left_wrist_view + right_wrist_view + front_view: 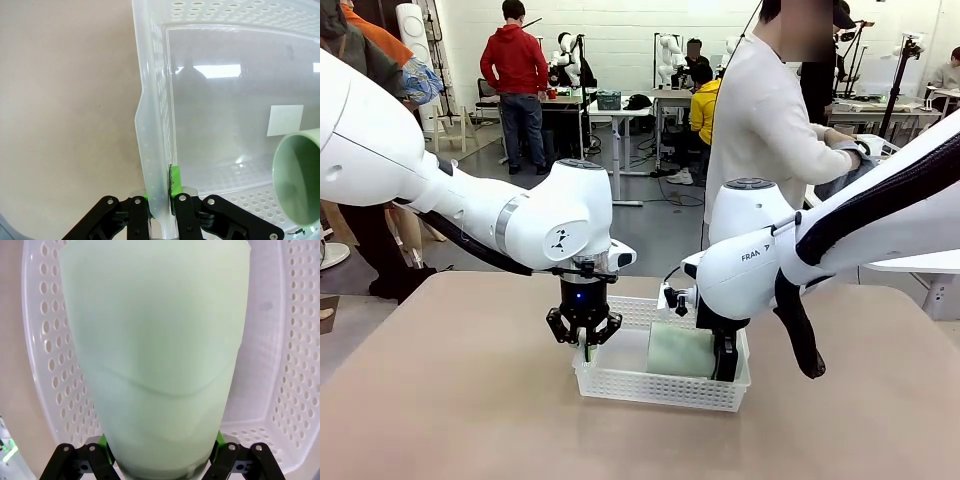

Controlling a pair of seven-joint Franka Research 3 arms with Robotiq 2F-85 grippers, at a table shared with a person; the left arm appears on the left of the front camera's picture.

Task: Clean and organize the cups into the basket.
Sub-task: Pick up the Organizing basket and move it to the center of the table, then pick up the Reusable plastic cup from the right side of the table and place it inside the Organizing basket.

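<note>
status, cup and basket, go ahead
Left end effector shut on wall of basket. Right end effector around mint cup, down in basket, grip unclear. No obstruction seen.

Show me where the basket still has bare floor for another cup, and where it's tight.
Free: the basket floor between the mint cup and the side wall pinched by the left tool; also the bare table in front of the basket. Crowded: the basket's right half, where the right tool straddles the cup.
</note>
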